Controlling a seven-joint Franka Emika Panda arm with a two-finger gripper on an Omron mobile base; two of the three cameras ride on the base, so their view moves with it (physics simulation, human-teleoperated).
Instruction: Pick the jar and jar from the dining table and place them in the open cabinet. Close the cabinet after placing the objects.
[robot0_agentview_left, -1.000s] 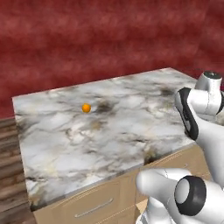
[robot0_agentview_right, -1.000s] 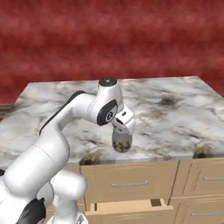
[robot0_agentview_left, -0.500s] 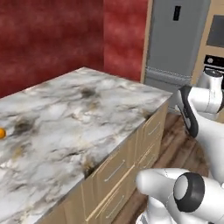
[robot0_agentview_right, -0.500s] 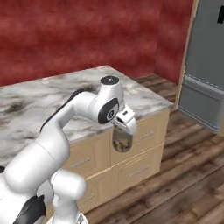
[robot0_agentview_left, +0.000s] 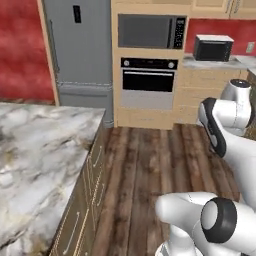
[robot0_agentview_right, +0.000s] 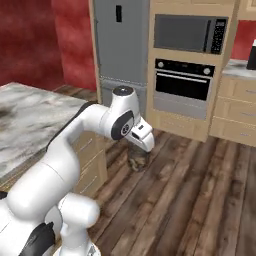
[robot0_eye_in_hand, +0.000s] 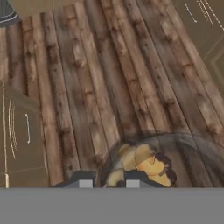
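My gripper (robot0_agentview_right: 138, 153) hangs below the arm's wrist, over the wooden floor, shut on a jar (robot0_agentview_right: 138, 161). The jar is clear glass with brown and yellow contents. In the hand view the jar (robot0_eye_in_hand: 144, 164) sits at my fingertips, and the gripper (robot0_eye_in_hand: 109, 181) is closed around its top. The dining table (robot0_agentview_left: 35, 165) with its marble top lies at the left, and its edge (robot0_agentview_right: 30, 120) is behind the arm. The other jar and the open cabinet are out of view.
A grey fridge (robot0_agentview_left: 80, 55) stands ahead, with a wall oven (robot0_agentview_left: 148, 82) and a built-in microwave (robot0_agentview_left: 150, 31) beside it. A small black microwave (robot0_agentview_left: 213, 48) sits on the counter at the right. Open wooden floor (robot0_agentview_right: 200, 190) lies between the table and the appliances.
The whole picture has swung: the base has turned away from the table toward the fridge and oven. The jar stays in the shut gripper, now over the floor.
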